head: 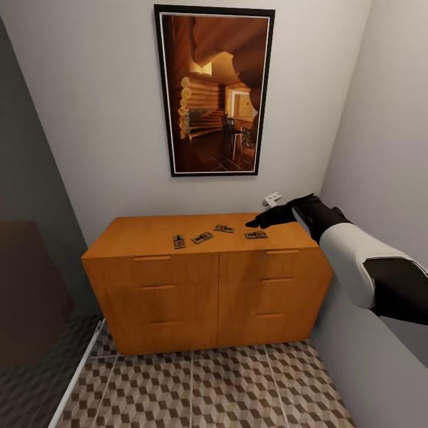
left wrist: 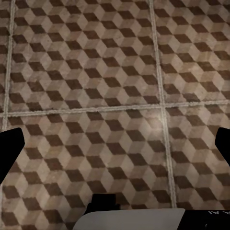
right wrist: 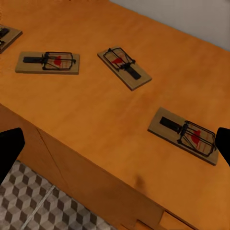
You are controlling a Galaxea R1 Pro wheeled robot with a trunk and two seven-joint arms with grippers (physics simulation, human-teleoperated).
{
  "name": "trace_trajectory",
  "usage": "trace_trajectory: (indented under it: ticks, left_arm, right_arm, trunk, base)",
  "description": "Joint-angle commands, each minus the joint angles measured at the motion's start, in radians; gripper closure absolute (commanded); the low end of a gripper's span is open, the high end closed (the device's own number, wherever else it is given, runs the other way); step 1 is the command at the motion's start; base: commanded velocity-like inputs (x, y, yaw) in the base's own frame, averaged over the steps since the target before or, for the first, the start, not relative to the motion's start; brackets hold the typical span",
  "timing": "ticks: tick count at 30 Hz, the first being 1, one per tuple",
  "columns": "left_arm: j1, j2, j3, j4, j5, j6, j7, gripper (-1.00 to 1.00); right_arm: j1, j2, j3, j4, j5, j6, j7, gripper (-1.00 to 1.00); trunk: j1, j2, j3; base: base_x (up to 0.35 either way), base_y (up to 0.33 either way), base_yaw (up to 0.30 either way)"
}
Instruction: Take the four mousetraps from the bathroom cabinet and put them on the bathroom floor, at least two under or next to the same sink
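Four mousetraps are seen lying flat in a loose row on top of the cabinet (head: 208,285), none yet moved to the floor (head: 238,386). From the robot's left they are the first trap (head: 179,241), the second trap (head: 203,237), the third trap (head: 224,228) and the nearest trap (head: 255,235). The right gripper (head: 255,224) is held just above that nearest trap, apart from it; in the right wrist view its fingers (right wrist: 9,148) are spread wide, with nothing between them and the nearest trap (right wrist: 187,135) beside one tip. The left gripper (left wrist: 115,143) is pointed at bare tiles, its fingers released and empty. The step in hand is judged to be the reach for the first pick. A small lowering and centring over the thin board is called for next, then a closing across its narrow sides, clear of the wire bar.
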Motion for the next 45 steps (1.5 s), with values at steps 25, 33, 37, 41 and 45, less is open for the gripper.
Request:
trace_trajectory:
  ticks: [25, 33, 37, 41, 45]
  left_arm:
    - [-0.001, 0.0, -0.001, 0.001, -0.001, -0.003, 0.004, -1.0]
    - [-0.001, 0.001, -0.001, 0.001, -0.001, -0.003, 0.004, -1.0]
    - [-0.001, 0.001, -0.001, 0.001, -0.001, -0.003, 0.004, -1.0]
    - [-0.001, 0.001, -0.001, 0.001, -0.001, -0.003, 0.004, -1.0]
    - [-0.001, 0.002, -0.001, 0.001, -0.001, -0.003, 0.004, -1.0]
  right_arm:
    - [0.0, -0.004, 0.007, 0.007, -0.002, -0.013, 0.066, -1.0]
    - [0.0, -0.018, 0.007, 0.005, 0.002, -0.05, 0.158, -1.0]
    - [0.0, -0.053, 0.006, 0.001, 0.002, -0.056, 0.212, -1.0]
    - [0.0, -0.081, 0.007, -0.001, 0.002, -0.061, 0.246, -1.0]
    - [0.0, -0.101, 0.008, 0.001, 0.001, -0.083, 0.268, -1.0]
  trunk:
    - [0.0, -0.001, -0.001]
    - [0.0, -0.001, -0.001]
    - [0.0, -0.001, -0.001]
    - [0.0, -0.001, -0.001]
    - [0.0, -0.001, -0.001]
  base:
    - [0.028, 0.171, 0.0]
    - [0.002, 0.011, 0.0]
    - [0.0, 0.002, 0.0]
    - [0.0, 0.0, 0.0]
    - [0.0, 0.0, 0.0]
